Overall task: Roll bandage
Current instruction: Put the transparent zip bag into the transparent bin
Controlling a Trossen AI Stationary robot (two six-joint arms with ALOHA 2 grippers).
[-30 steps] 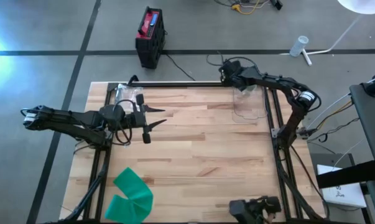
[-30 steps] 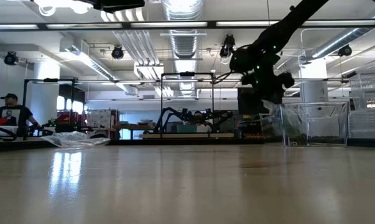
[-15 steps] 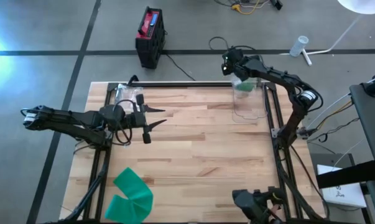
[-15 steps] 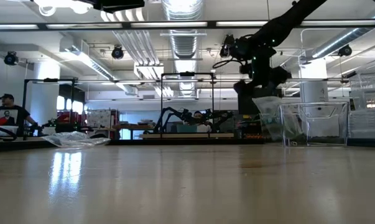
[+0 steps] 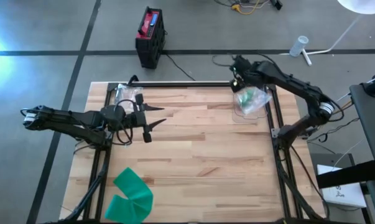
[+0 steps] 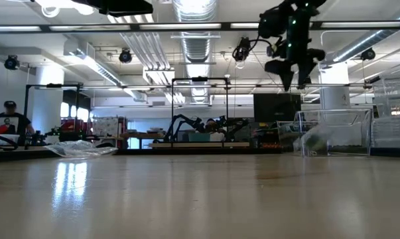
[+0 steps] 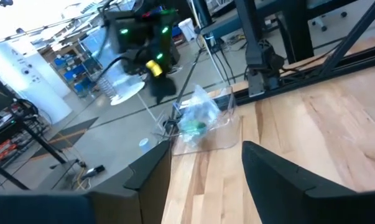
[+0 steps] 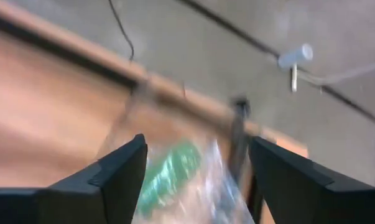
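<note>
While bagged, bandage [image 5: 250, 98] in bin [image 5: 262, 112]

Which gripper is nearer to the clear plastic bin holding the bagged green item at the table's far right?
Right. The right gripper hangs open just above the clear plastic bin with the bagged green item. The left gripper waits open over the table's left side, well away.

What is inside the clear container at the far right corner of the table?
The clear container holds a crumpled clear plastic bag with a green bandage inside it. Whether anything lies beneath the bag cannot be seen. The right gripper hangs open above it, holding nothing.
</note>
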